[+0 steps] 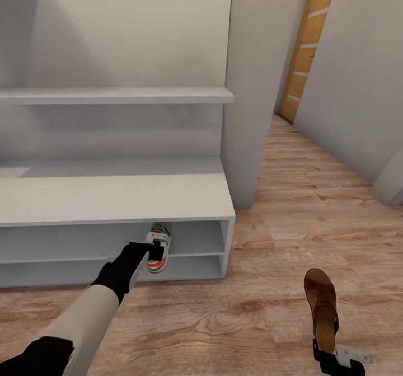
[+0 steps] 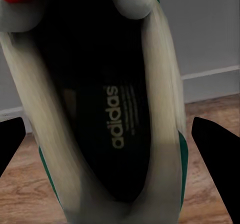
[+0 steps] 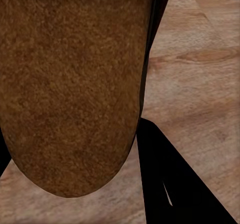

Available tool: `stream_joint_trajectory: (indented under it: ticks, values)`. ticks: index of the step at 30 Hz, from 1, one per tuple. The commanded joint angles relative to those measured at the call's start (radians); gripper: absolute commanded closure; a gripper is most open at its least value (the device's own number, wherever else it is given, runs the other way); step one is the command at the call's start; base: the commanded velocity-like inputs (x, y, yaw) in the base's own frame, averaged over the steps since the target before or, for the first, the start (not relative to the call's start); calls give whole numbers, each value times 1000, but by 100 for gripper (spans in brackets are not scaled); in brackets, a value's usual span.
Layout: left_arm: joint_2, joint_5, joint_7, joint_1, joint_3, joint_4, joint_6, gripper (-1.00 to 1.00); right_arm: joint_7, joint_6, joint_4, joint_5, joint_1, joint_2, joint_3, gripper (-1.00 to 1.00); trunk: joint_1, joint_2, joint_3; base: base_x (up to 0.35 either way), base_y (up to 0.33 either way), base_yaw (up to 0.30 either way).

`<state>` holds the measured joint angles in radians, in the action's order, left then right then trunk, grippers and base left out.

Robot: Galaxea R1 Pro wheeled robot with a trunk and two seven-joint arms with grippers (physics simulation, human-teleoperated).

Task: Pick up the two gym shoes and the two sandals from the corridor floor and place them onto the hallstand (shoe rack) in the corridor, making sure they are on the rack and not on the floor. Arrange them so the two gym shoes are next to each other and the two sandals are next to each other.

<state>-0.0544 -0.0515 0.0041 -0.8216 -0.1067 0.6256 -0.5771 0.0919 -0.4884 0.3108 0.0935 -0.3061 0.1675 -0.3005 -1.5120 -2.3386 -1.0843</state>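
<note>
Wood-plank floor (image 1: 291, 309) beneath grey hallstand (image 1: 112, 197).

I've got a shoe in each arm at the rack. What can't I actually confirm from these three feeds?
- Left pincer grip: head view, arm covers the gym shoe's heel; wrist view cuts off both fingers.
- Shoe contact with the hallstand tier: hidden by the shoe.
- Right pincer on the sandal: cut by the frame edge; its left finger is mostly cut off in the wrist view.

White gym shoe (image 1: 158, 248) (green stripes, red-orange accents), brown sandal (image 1: 321, 304), light grey hallstand (image 1: 117, 197), wood-grain floor (image 1: 252, 320).
</note>
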Motion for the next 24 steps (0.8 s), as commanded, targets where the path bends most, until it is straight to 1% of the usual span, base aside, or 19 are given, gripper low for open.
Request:
stream_joint_trajectory:
  ticks: [1,3,6,10,15,24]
  values:
    - [0,-6,1,7,-2,1,0,100,5,-2,-1,6,-1,0,-3,100,0,0,-1,2,-1,0]
    - [0,-5,1,14,-2,1,11,100,5,-2,-1,6,-1,0,-3,100,0,0,-1,1,0,0]
    - [1,-4,1,23,-1,-13,57,100,5,-2,-1,6,-1,0,-3,100,0,0,-1,0,0,0]
    - [2,-5,1,26,0,-61,100,100,5,-2,-1,6,-1,0,-3,100,0,0,-1,0,0,0]
    - [2,-5,-1,27,0,-81,113,100,5,-2,-1,6,-1,-1,-4,100,0,0,-1,0,0,0]
    - [2,-10,-1,27,-3,-74,109,100,5,-2,0,3,-1,0,-5,100,0,0,-1,0,0,0]
